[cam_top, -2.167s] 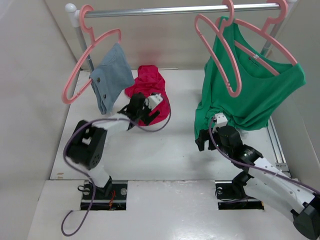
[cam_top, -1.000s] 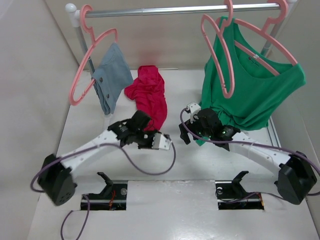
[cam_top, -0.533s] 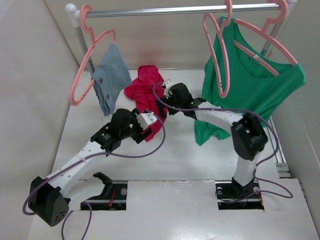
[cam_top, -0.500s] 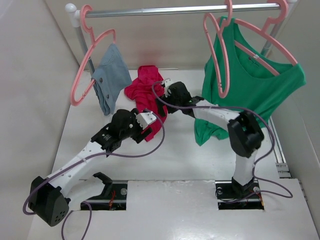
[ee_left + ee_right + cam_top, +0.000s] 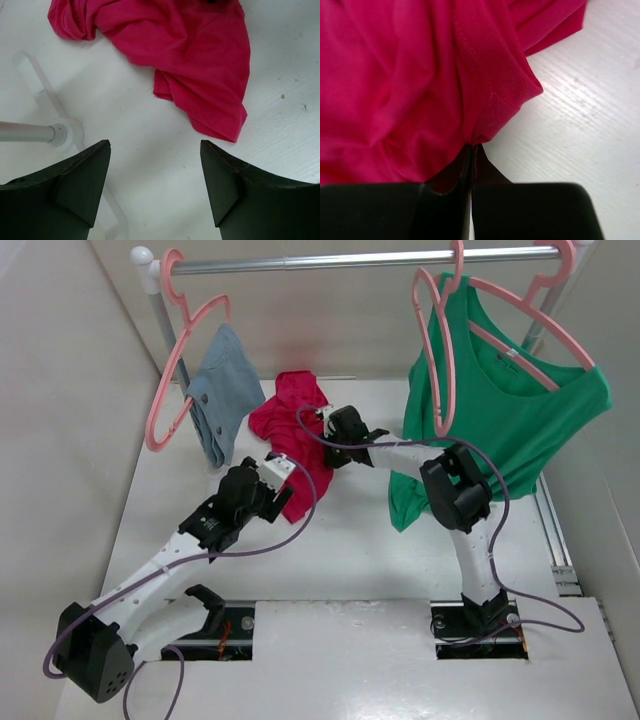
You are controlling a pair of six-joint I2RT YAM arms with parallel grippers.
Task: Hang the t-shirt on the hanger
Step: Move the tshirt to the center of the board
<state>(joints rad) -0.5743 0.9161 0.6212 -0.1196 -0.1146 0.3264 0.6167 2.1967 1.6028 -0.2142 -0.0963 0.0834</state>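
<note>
The t-shirt [image 5: 293,428] lies crumpled on the table [image 5: 350,540] below the rail [image 5: 350,258], well apart from the empty hanger [image 5: 441,428], which dangles edge-on in front of the green top [image 5: 520,420]. The right gripper [image 5: 472,149] is pressed together on a thin fold at a stitched edge of the shirt. That is a shallow bite, and I judge it likely to slip out once the full weight of the cloth hangs from it. The left gripper [image 5: 155,145] hovers with its fingers apart over bare table just short of the lower hem, holding nothing. If the shirt goes up on one pinch alone, it will probably rise as a bunch with no opening to thread. The hanger hangs free on its hook, so a nudge could set it swinging or snag the green top.
</note>
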